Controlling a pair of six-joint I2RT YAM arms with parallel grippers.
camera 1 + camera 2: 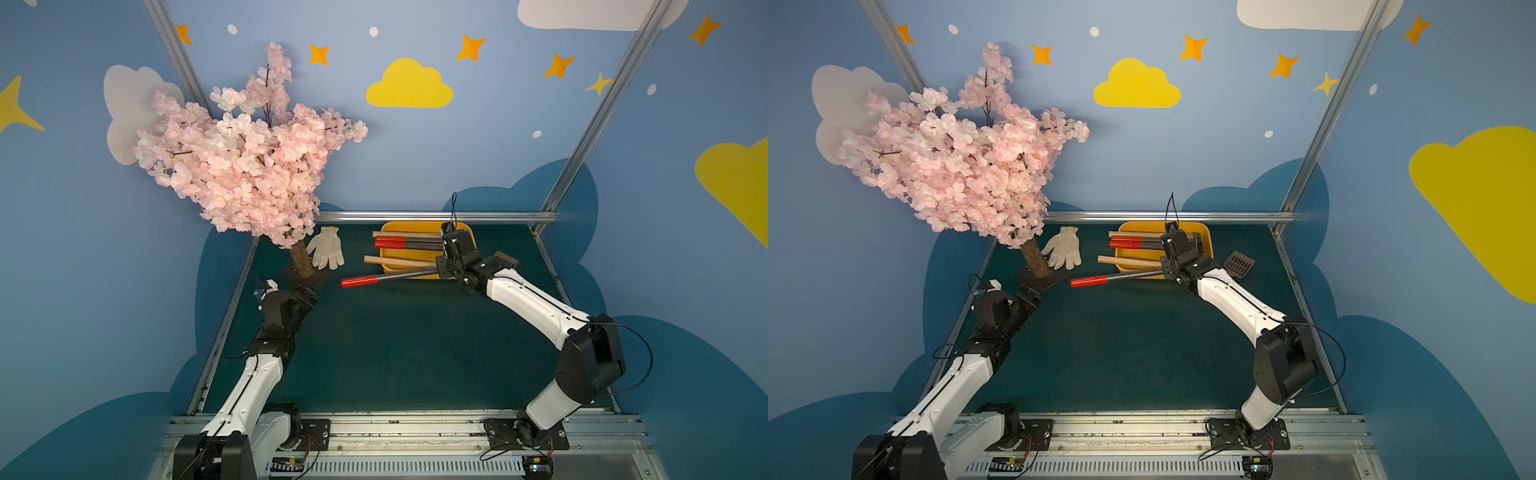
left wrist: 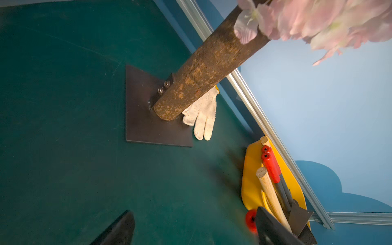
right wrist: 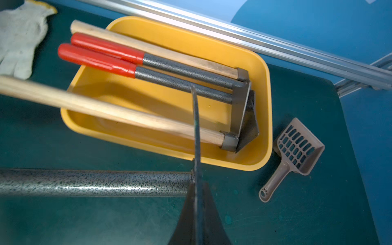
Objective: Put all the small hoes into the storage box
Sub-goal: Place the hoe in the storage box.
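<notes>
The small hoe (image 1: 359, 281) (image 1: 1089, 281) has a red grip and a speckled grey shaft (image 3: 95, 182). It lies level, just in front of the near wall of the storage box, with its grip pointing left. My right gripper (image 1: 444, 271) (image 1: 1168, 272) (image 3: 197, 186) is shut on its thin dark blade. The yellow storage box (image 1: 399, 254) (image 1: 1133, 226) (image 3: 191, 42) (image 2: 250, 169) stands at the back and holds several other hoes, whose handles stick out over its left rim. My left gripper (image 1: 307, 293) (image 1: 1032, 291) (image 2: 193, 212) hangs open and empty beside the tree's base plate.
A pink blossom tree (image 1: 249, 158) stands at the back left, its trunk (image 2: 207, 70) on a dark plate (image 2: 144, 127). A white glove (image 1: 326, 247) lies beside it. A brown slotted scoop (image 3: 297, 148) lies right of the box. An aluminium rail (image 1: 436, 216) runs along the back edge.
</notes>
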